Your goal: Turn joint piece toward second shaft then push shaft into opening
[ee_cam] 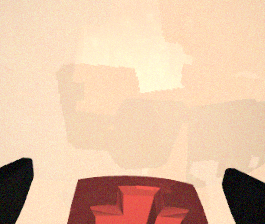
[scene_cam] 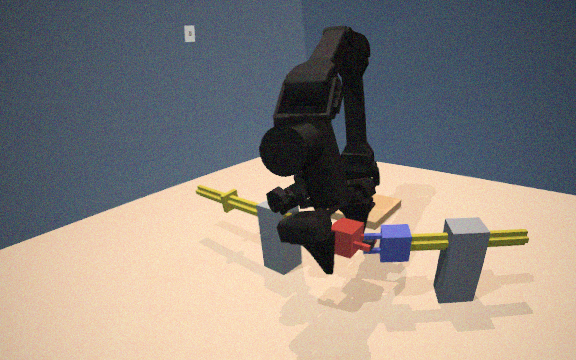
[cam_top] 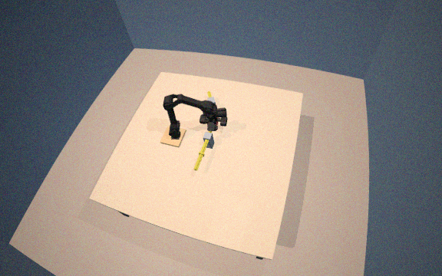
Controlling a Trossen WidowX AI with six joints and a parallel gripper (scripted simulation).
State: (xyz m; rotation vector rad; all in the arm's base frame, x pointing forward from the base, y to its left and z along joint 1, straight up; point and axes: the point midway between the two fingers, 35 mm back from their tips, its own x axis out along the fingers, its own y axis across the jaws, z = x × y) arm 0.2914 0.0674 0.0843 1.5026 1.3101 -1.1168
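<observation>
The red square joint piece [scene_cam: 347,237] [ee_cam: 139,219] hangs on a blue hinge block [scene_cam: 395,242] at the end of the fixed yellow shaft [scene_cam: 508,237] [cam_top: 209,93], which passes through a grey block [scene_cam: 460,260]. The second yellow shaft [scene_cam: 223,197] [cam_top: 199,157], with a small collar, sits in another grey block [scene_cam: 275,247] [cam_top: 208,139]. My gripper [scene_cam: 339,252] [cam_top: 213,123] is open. Its fingers stand on either side of the red piece with a gap to each in the wrist view. In the exterior view the near finger hides the piece's left face.
The arm's base stands on a small wooden plate [cam_top: 166,140] [scene_cam: 385,207] behind the shafts. Everything rests on a pale square table top [cam_top: 225,199] [scene_cam: 118,300]. A floor and blue walls surround it.
</observation>
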